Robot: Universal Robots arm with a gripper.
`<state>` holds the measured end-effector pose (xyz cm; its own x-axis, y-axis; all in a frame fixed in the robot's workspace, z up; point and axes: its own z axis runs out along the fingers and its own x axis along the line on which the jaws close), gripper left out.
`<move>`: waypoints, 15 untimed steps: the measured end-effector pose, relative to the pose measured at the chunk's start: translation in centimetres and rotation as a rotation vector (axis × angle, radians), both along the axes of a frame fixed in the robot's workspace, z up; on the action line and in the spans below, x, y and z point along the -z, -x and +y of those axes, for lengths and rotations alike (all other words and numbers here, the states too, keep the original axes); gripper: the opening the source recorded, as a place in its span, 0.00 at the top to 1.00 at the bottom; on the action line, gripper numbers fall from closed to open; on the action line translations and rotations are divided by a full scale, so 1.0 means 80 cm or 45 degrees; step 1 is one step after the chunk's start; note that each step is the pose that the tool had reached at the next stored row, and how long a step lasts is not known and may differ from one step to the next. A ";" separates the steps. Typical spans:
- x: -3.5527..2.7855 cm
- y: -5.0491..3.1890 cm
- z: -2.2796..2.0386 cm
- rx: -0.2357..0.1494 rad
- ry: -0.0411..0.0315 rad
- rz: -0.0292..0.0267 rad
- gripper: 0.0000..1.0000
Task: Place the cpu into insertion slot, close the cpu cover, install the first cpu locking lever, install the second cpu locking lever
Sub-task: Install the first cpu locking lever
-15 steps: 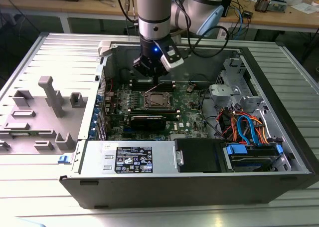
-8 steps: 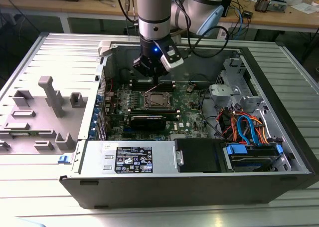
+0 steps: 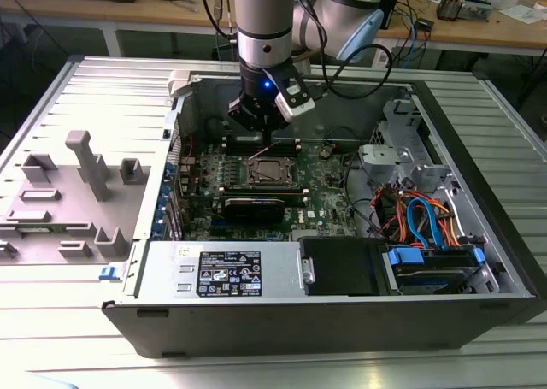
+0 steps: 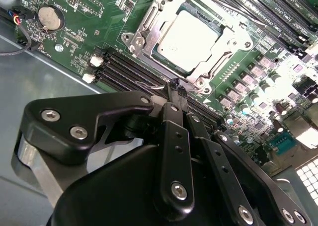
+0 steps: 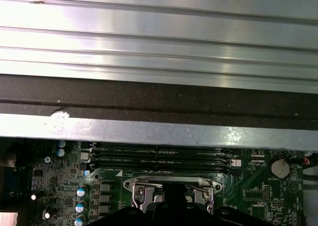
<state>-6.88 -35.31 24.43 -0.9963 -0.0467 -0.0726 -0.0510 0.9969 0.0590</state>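
Note:
The cpu point(image 4: 191, 37), a flat silver-grey square, lies in the insertion slot point(image 3: 272, 168) on the green motherboard. The cpu cover point(image 4: 149, 22), a metal frame with a square window, lies flat over the chip's edges. In the second wrist view my gripper point(image 4: 175, 87) is shut, its black fingers pressed together. Its tips stand at the socket's near edge, beside a thin metal locking lever point(image 4: 158, 88). Whether they touch the lever I cannot tell. In the exterior view the gripper point(image 3: 261, 131) hangs just above the socket's far side.
Long black memory slots point(image 4: 129, 69) run on both sides of the socket. A coin battery point(image 4: 51, 17) sits nearby. The case wall point(image 5: 159, 131) rises close behind the socket. Cables point(image 3: 419, 214) and drive bays fill the exterior view's right; a grey fixture point(image 3: 81, 184) stands outside, left.

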 end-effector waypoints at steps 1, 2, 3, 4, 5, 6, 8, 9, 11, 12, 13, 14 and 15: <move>0.0000 0.000 0.0000 0.000 0.0001 0.0001 0.89; 0.0000 0.000 0.0001 0.000 0.0001 0.0000 0.89; 0.0000 0.000 0.0004 0.000 0.0002 0.0000 0.89; 0.0000 0.000 0.0007 0.000 0.0008 0.0000 0.89; 0.0000 0.000 0.0015 0.000 0.0029 0.0000 0.89; 0.0000 0.000 0.0017 0.000 0.0042 0.0000 0.89; 0.0000 0.000 0.0022 0.000 0.0064 0.0001 0.89; 0.0000 0.000 0.0023 0.000 0.0073 0.0000 0.89; 0.0000 0.000 0.0027 0.000 0.0089 0.0000 0.89; 0.0000 0.000 0.0028 0.000 0.0090 0.0000 0.89; 0.0013 0.000 0.0029 0.000 0.0084 -0.0001 0.89; 0.0036 0.000 0.0028 0.000 0.0084 -0.0003 0.89; 0.0042 0.000 0.0028 0.000 0.0087 -0.0001 0.89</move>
<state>-6.88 -35.09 24.09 -0.9963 -0.0472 -0.0724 -0.0510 0.9973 0.0522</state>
